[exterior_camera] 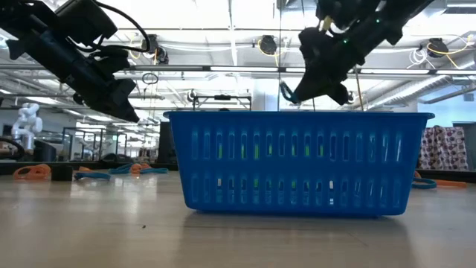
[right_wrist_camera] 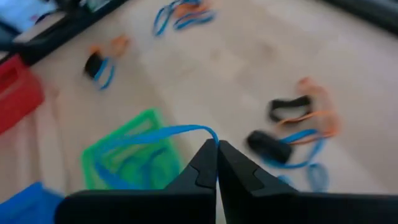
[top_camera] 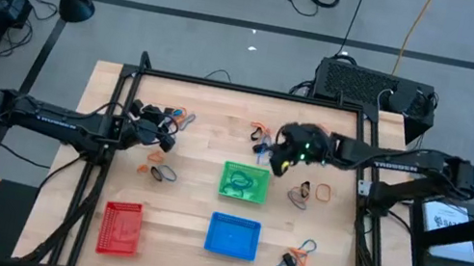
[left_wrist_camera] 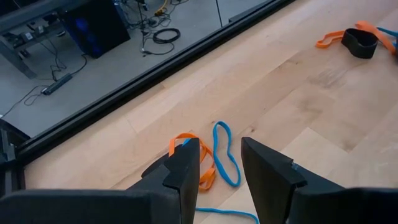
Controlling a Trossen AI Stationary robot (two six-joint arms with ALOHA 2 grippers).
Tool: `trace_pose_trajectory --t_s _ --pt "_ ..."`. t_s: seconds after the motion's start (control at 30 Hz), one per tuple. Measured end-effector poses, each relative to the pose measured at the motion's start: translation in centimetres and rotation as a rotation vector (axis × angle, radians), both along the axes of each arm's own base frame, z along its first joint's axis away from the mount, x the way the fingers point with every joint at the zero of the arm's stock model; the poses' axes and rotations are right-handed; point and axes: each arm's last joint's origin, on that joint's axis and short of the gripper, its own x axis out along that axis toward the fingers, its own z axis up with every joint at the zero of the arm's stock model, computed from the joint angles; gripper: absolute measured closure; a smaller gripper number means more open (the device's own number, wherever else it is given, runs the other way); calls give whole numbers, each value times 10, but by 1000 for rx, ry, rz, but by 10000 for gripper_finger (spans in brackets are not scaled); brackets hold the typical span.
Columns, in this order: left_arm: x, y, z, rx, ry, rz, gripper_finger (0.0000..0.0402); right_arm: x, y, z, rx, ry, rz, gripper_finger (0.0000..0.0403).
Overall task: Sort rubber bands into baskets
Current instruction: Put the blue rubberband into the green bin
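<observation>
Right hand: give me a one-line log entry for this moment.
right hand shut on blue rubber band | above green basket | left hand open over bands

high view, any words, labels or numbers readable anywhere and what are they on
"TROSSEN": white lettering along the right arm, only just readable.
White lettering along the left arm: too small to read.
White sheet with dark print beside the table's right edge: too blurred to read.
Nothing readable on the green basket, blue basket or red basket, nor in the other views.
</observation>
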Motion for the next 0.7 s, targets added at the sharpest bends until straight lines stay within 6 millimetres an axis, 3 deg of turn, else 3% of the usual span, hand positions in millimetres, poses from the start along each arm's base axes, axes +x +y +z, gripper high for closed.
trace_pose_trajectory --t_s 0.3,0.7 --pt "2 0 2 12 -18 -8 275 31 42 -24 25 -31 136 403" --pt "2 0 3 17 -16 -13 275 42 45 -52 14 63 166 402"
